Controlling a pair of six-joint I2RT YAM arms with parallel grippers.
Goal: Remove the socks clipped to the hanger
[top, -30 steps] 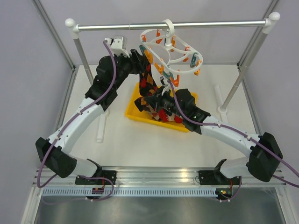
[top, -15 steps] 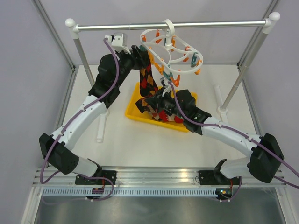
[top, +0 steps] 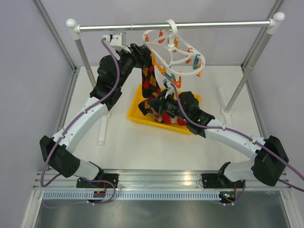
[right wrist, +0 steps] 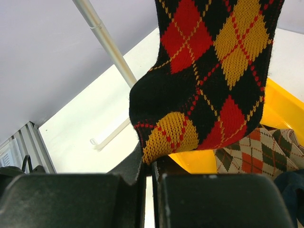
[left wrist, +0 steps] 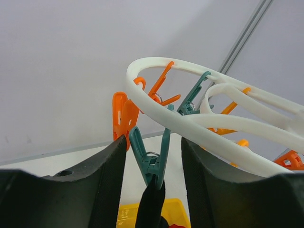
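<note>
The white oval hanger (top: 176, 55) hangs by its hook from the silver rail, with orange and teal pegs. One black argyle sock (top: 150, 81) with red and yellow diamonds hangs from a teal peg (left wrist: 153, 159). My left gripper (left wrist: 153, 156) is open, its fingers on either side of that peg without pressing it. My right gripper (right wrist: 151, 164) is shut on the sock's (right wrist: 204, 85) lower end, just above the yellow bin. More argyle socks (right wrist: 256, 149) lie in the bin.
The yellow bin (top: 137, 114) stands on the white table under the hanger. The silver rail (top: 123, 27) rests on two uprights at left (top: 85, 59) and right (top: 242, 78). Grey walls close in both sides.
My left gripper has risen a little at the hanger's left rim, so its fingers now bracket the teal peg. The hanger has swung slightly. The right gripper stays on the sock.
</note>
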